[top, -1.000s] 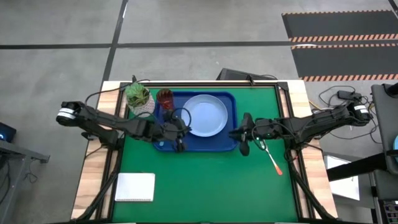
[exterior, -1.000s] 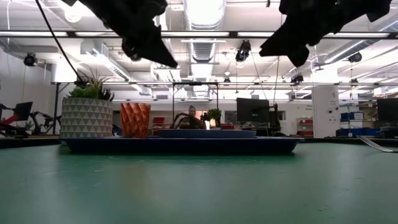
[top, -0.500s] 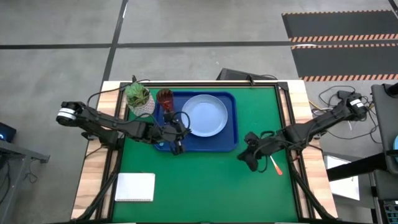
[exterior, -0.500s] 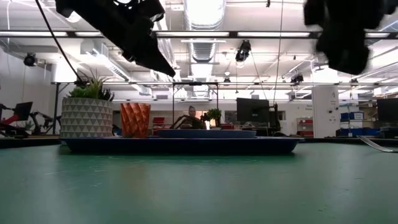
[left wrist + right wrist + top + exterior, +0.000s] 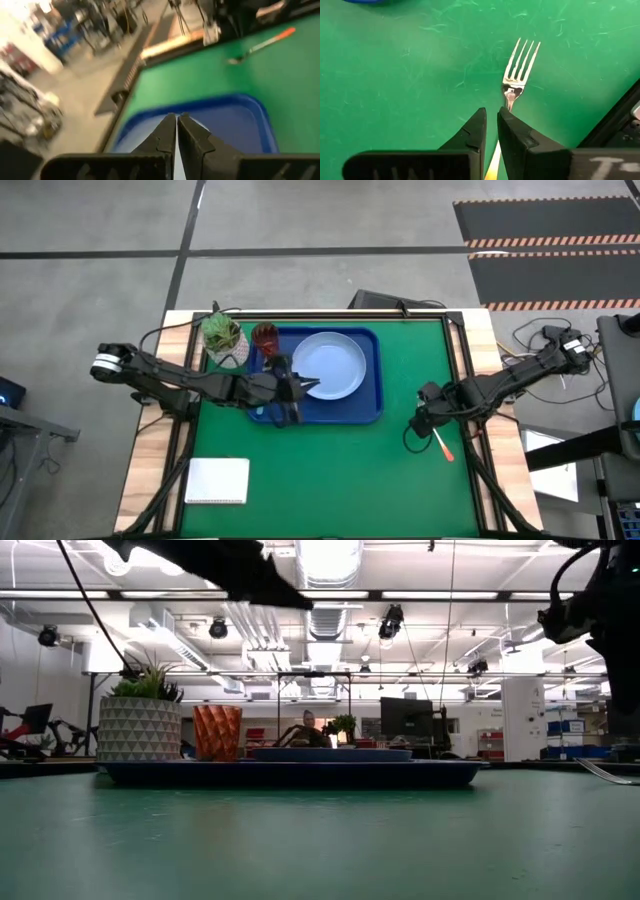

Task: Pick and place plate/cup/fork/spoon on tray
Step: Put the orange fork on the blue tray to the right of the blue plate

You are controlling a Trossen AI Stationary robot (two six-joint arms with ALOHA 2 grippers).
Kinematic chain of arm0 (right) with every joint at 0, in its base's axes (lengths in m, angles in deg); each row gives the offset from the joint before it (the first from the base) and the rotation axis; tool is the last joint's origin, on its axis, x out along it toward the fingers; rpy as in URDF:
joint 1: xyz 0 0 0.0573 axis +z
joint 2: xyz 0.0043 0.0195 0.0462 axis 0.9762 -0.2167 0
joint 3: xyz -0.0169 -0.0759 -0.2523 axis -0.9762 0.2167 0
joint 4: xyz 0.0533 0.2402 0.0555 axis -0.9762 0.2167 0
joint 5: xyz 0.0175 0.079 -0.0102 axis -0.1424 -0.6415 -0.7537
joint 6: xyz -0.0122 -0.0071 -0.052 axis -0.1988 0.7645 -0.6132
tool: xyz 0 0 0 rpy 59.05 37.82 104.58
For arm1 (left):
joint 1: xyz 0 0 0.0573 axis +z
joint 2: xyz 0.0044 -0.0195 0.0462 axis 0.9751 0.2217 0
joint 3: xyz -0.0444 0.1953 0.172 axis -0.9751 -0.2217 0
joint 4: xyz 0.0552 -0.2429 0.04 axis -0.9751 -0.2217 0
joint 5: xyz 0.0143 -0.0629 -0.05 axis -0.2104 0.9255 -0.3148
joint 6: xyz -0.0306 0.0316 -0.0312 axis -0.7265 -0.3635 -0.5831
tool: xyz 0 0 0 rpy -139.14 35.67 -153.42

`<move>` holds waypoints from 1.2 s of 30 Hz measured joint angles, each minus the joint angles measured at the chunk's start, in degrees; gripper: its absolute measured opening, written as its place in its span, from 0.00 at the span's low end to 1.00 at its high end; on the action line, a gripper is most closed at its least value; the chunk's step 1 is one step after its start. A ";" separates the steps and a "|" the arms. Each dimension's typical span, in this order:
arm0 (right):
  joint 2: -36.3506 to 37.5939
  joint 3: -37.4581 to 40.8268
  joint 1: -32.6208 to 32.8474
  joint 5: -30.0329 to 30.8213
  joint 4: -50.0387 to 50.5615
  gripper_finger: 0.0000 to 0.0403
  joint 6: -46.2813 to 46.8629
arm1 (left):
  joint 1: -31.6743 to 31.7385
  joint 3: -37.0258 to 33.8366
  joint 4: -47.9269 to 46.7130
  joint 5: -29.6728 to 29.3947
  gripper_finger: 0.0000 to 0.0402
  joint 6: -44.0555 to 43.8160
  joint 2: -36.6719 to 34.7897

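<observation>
The dark-blue tray [image 5: 370,405] lies at the table's far middle with the light-blue plate [image 5: 332,364] on it. The red cup [image 5: 266,337] stands on its far left corner. The fork [image 5: 441,444] lies flat on the green mat right of the tray, tines [image 5: 522,61] toward the tray. My right gripper [image 5: 420,424] hovers slightly open just above the fork's neck [image 5: 509,97]. My left gripper [image 5: 302,387] is shut above the tray's left half, beside the plate, raised [image 5: 285,595]. A light-blue bit [image 5: 260,414] under my left arm may be the spoon; I cannot tell.
A white pot with a green plant [image 5: 223,338] stands off the tray's far left corner. A white notepad [image 5: 218,480] lies at the near left. Open green mat spreads near the tray and around the fork. Wooden rails and cables edge both sides.
My right gripper has gone from beside the tray's right edge toward the table's near right, down over the fork. My left gripper has risen above the tray and shifted a little toward the plate.
</observation>
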 joint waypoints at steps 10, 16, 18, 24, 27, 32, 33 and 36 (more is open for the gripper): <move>-0.43 -0.29 -0.35 -1.62 0.10 0.17 1.90 | 1.51 -1.35 2.29 -0.13 0.00 4.04 -0.85; -2.81 -0.19 -2.26 -2.56 0.12 0.36 1.92 | 1.81 -1.78 2.24 -0.11 0.00 2.54 -0.85; -4.40 0.01 -2.75 -2.61 0.02 0.42 1.89 | 1.75 -1.78 2.12 -0.13 0.00 1.03 -0.85; -10.53 0.47 -4.10 -2.54 0.12 0.48 0.00 | 1.41 -1.85 1.52 -0.11 0.00 -0.71 -0.85; -13.56 0.85 -4.64 -2.51 -0.10 0.47 -2.60 | 1.27 -1.85 1.54 -0.11 0.00 -0.74 -0.85; -17.62 1.83 -5.56 -4.27 -2.74 0.44 -7.29 | 1.27 -1.85 1.62 -0.11 0.00 -0.77 -0.85; -18.23 2.06 -5.67 -5.25 -3.49 0.44 -8.08 | 1.27 -1.85 1.63 -0.11 0.00 -0.74 -0.85; -19.43 3.22 -5.70 -7.18 -4.62 0.42 -9.56 | 1.27 -1.85 1.63 -0.11 0.00 -0.70 -0.85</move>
